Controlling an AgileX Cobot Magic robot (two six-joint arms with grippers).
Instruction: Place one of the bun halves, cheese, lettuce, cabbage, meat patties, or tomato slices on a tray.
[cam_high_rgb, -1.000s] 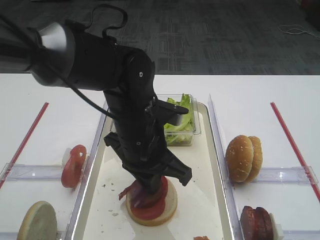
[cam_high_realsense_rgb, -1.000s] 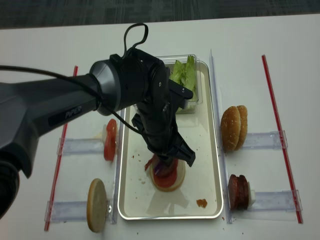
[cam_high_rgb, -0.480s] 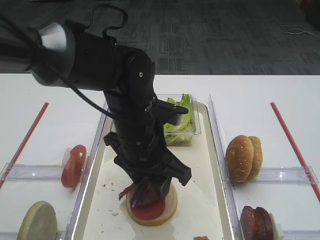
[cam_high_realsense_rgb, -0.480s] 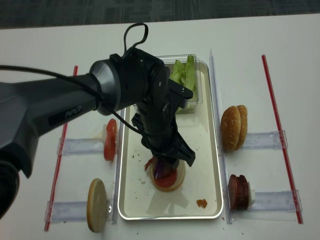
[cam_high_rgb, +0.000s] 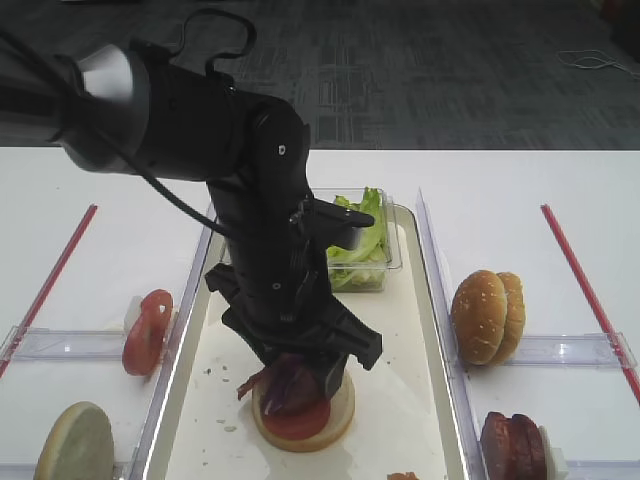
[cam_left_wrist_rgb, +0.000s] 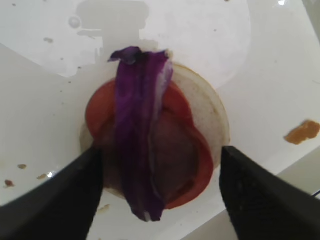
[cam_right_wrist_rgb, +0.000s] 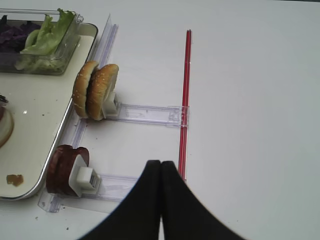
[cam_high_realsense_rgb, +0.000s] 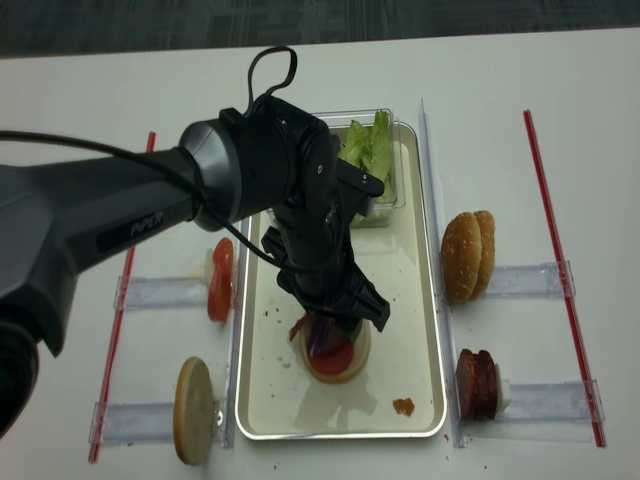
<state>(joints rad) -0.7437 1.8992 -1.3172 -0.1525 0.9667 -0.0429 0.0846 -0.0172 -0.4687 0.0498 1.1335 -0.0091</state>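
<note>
My left gripper (cam_left_wrist_rgb: 160, 200) hangs open just above a stack on the tray (cam_high_realsense_rgb: 400, 290). The stack is a bun half (cam_left_wrist_rgb: 212, 112), overlapping tomato slices (cam_left_wrist_rgb: 192, 167) and a strip of purple cabbage (cam_left_wrist_rgb: 140, 135) lying free between the fingers. More cabbage (cam_right_wrist_rgb: 14, 37) and the lettuce (cam_high_realsense_rgb: 370, 150) fill a clear tub at the tray's far end. Two seeded bun halves (cam_high_realsense_rgb: 468, 255) and the meat patties (cam_high_realsense_rgb: 478, 383) stand in holders on the right. My right gripper (cam_right_wrist_rgb: 161, 165) is shut on nothing above the table. Cheese is out of view.
Tomato slices (cam_high_realsense_rgb: 220, 280) and another bun half (cam_high_realsense_rgb: 195, 410) stand in clear holders left of the tray. Red strips (cam_high_realsense_rgb: 560, 260) run along both outer sides of the table. A small orange smear (cam_high_realsense_rgb: 403, 406) lies near the tray's front edge.
My left gripper's jaws have opened wide and let go of the purple cabbage, which now rests on the tomato slices. The right gripper has not moved.
</note>
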